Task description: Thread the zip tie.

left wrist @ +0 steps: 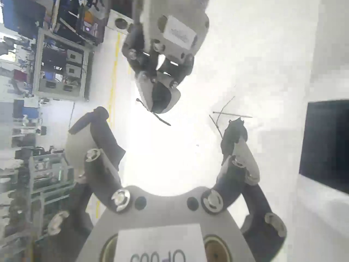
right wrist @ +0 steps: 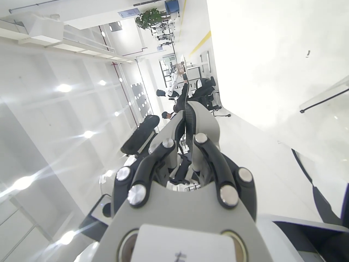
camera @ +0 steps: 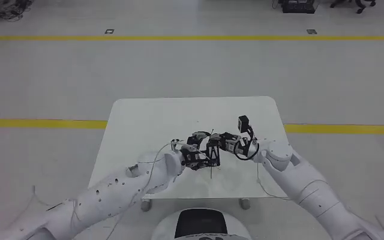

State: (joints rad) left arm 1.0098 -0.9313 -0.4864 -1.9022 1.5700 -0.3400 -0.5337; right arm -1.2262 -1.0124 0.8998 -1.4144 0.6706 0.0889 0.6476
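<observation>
Your right gripper is clenched on the zip tie, pinching it partway along so that a short end with a small knob, probably the head, sticks out on one side of the jaws. A thin tail sticks out on the other.

The left gripper sits just beside the right gripper, facing it. Its fingers are spread wide and hold nothing, and the tie lies ahead of them, not yet between them. A few thin dark strands show by one left finger; I cannot tell whether they belong to the tie. The table lies below the right gripper.

Expect the tie to be very light, narrow and springy. It will likely bow and whip if you hold it far from the end you are steering, and smooth plastic may slide through a loose pinch. Take hold close to the free tip with the flat of the strap against the pads, and keep the right gripper firm near the head so the slot does not twist.

In the top view, its long axis runs past the right gripper from the robot's side toward the far side, crossing the gap between the two grippers. I cannot tell which end leads.
</observation>
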